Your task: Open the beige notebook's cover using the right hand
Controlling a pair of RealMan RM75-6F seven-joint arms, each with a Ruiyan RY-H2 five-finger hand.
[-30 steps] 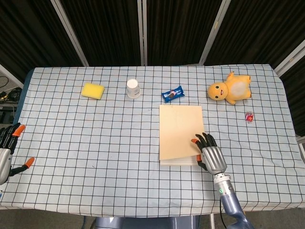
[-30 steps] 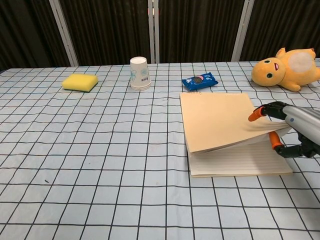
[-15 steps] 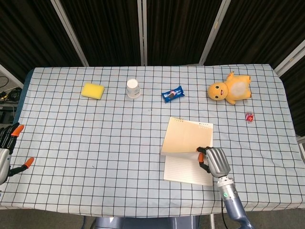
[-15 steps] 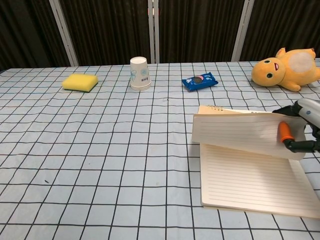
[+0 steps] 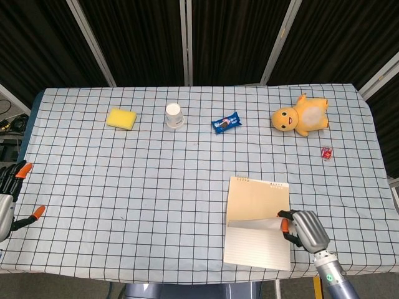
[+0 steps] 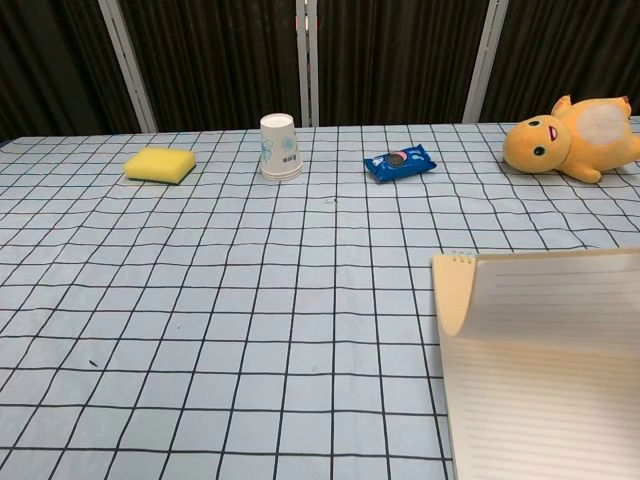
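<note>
Your right hand [image 5: 304, 228] is showing only in the head view, sitting at about 5 o'clock on the table [image 5: 124, 187], with its fingers pinching the lifted beige cover [image 5: 259, 200] of the one notebook [image 5: 257, 243] at its right edge. The cover is folding up and back over the spiral edge, and lined pages are lying exposed beneath it. The chest view is leaving that hand out of frame, yet it is giving you the curled cover's lined underside [image 6: 560, 290] close up. Your left hand [image 5: 9, 196] is appearing only in the head view, at 9 o'clock off the table's edge, holding nothing with fingers apart.

Along the 12 o'clock side you are seeing one yellow sponge [image 5: 121, 118], one paper cup [image 5: 174, 115], one blue snack packet [image 5: 225, 123] and one yellow plush toy [image 5: 300, 116]. One small pink item [image 5: 325, 152] is lying at 3 o'clock, in the head view alone.
</note>
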